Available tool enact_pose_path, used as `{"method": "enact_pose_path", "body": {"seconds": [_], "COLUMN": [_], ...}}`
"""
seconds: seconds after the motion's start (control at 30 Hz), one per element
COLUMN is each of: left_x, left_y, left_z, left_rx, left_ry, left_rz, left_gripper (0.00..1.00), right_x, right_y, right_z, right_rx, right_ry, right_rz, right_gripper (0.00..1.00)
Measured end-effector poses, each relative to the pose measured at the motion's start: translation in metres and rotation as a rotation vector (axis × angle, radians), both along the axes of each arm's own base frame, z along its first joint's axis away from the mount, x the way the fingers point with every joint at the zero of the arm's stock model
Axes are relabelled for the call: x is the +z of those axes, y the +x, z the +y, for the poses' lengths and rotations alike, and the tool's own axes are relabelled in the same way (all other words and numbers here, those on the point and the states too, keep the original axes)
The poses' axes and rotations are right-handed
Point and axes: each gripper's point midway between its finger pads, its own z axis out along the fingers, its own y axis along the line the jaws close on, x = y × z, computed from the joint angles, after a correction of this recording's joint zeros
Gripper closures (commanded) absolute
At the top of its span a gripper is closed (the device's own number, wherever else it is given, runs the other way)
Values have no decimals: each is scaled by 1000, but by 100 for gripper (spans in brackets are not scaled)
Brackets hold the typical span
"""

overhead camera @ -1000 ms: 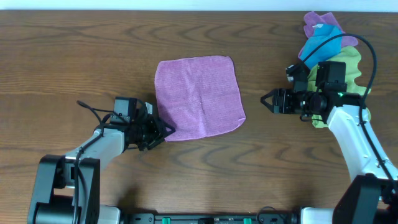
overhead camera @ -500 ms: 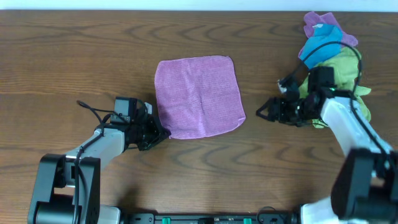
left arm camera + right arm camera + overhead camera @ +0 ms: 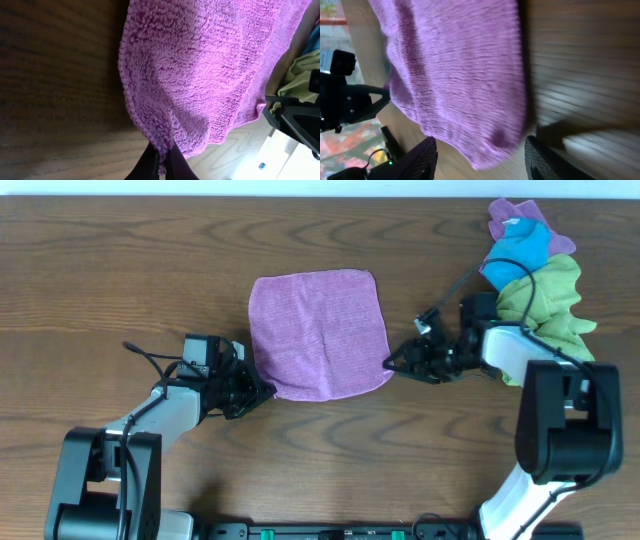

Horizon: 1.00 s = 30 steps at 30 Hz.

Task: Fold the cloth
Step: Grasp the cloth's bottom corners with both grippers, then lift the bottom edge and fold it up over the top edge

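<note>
Firmly the left end effector point(image 3: 262, 392) pinches the cloth point(image 3: 320, 330) at its near-left corner.

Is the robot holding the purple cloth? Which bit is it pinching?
Yes. The left end effector is pinched shut on the corner of the cloth nearest it. The right end effector is open at the other near corner, not gripping it yet.

The brown wooden table point(image 3: 100, 260) is viewed from straight above. The lavender square microfibre cloth point(image 3: 318, 335) is shared, seen close ahead of the left claw point(image 3: 161, 165) and right claw point(image 3: 480, 157).
</note>
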Motion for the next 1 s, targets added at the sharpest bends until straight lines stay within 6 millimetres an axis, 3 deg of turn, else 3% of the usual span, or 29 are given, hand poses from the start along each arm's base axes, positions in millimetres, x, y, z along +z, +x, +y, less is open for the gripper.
{"method": "enact_pose_path", "body": {"seconds": [0.13, 0.27, 0.37, 0.5, 0.83, 0.93, 1.0], "left_x": [0, 0, 0, 0, 7, 27, 45], "left_y": [0, 0, 0, 1, 10, 33, 53], "left_z": [0, 0, 0, 0, 3, 0, -1], "left_rx": [0, 0, 1, 1, 33, 28, 31], "left_ry": [0, 0, 0, 0, -20, -41, -45], "left_rz": [0, 0, 0, -3, -7, -71, -131], "left_gripper": [94, 94, 94, 94, 94, 94, 95], "right_x": [-1, -5, -8, -9, -7, 2, 15], "right_y": [-6, -11, -13, -13, -15, -9, 8], "right_z": [14, 13, 10, 9, 10, 12, 13], "right_rx": [19, 14, 5, -1, -10, -11, -13], "right_ry": [-7, -37, -58, -70, -59, -47, -40], "right_rz": [29, 61, 77, 83, 106, 108, 64], "right_gripper": [52, 59, 71, 97, 99, 98, 99]}}
